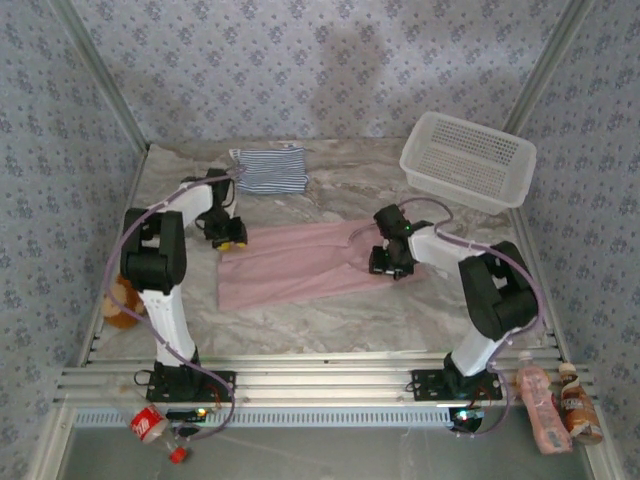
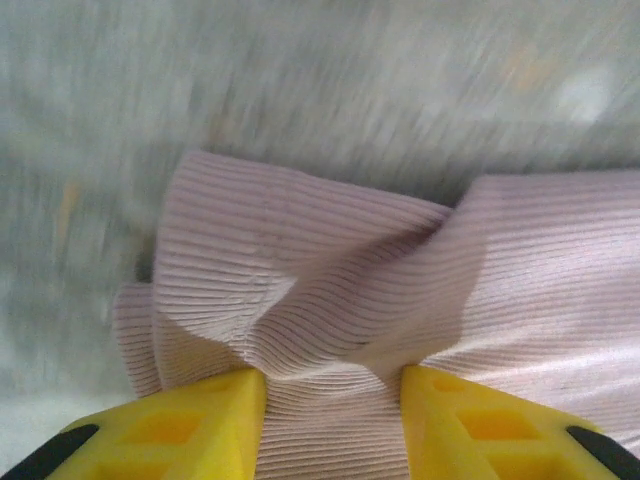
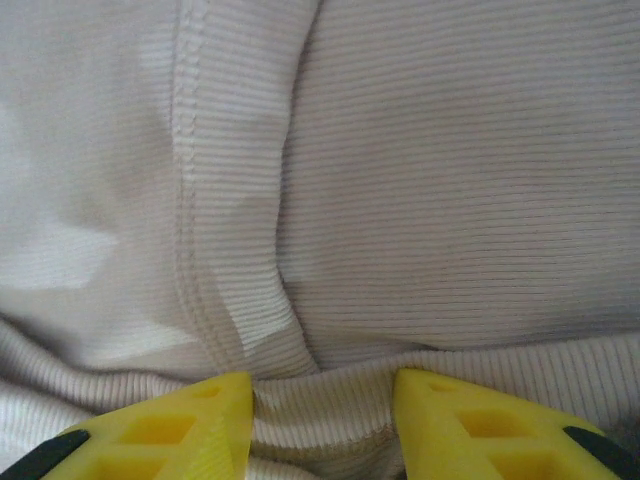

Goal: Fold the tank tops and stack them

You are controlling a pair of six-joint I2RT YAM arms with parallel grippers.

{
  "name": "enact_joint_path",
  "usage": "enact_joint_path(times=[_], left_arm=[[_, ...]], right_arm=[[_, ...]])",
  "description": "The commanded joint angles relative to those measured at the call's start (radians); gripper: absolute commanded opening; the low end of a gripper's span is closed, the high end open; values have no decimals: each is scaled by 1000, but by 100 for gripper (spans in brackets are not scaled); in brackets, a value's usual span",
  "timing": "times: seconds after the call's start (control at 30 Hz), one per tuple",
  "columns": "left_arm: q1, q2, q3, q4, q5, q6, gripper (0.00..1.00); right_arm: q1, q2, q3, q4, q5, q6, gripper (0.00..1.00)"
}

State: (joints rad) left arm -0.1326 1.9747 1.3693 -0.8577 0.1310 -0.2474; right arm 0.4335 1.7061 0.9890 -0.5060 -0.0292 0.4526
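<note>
The dusty pink tank top (image 1: 300, 265) lies spread across the middle of the table. My left gripper (image 1: 232, 240) is at its far left corner, part open around a bunch of the ribbed pink cloth (image 2: 330, 300) that creases up between the yellow fingers (image 2: 200, 420). At the top's right end, my right gripper (image 1: 385, 262) is part open around a folded edge of the same cloth (image 3: 330, 410), next to a stitched hem (image 3: 190, 200). The navy-and-white striped tank top (image 1: 272, 169) lies folded at the back left, apart from both grippers.
A white lattice basket (image 1: 468, 160) stands at the back right corner. Two bottles (image 1: 540, 400) lie by the right arm's base, with a red-labelled bottle (image 1: 148, 424) by the left base. A brown object (image 1: 122, 300) sits at the table's left edge.
</note>
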Motion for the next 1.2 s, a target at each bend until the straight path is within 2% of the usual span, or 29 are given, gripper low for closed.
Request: enact_joint_path(times=[0.0,0.2,0.47,0.77,0.87,1.07,1.17], left_arm=[[-8,-101,-153,-9,22,-90,41],[-52,-279,-404,56,69,-243,41],[-163,-436,-592,97,119,-432,42],[-279,-503,-611,115,172,-543,43],[-297,-511,-559,85,144,-541,44],[-298,-540,-487,81,93,-534,45],[-298,-550,-471,64,68,-525,46]], right_arm=[[-12,114,102,-82,62,-133,44],[-9,316,391,-189,121,-332,44],[-22,531,732,-315,166,-505,45],[-80,705,1001,-329,151,-669,45],[-96,742,1086,-336,129,-708,46],[-124,740,1130,-246,59,-814,48],[-132,684,1112,-195,11,-834,50]])
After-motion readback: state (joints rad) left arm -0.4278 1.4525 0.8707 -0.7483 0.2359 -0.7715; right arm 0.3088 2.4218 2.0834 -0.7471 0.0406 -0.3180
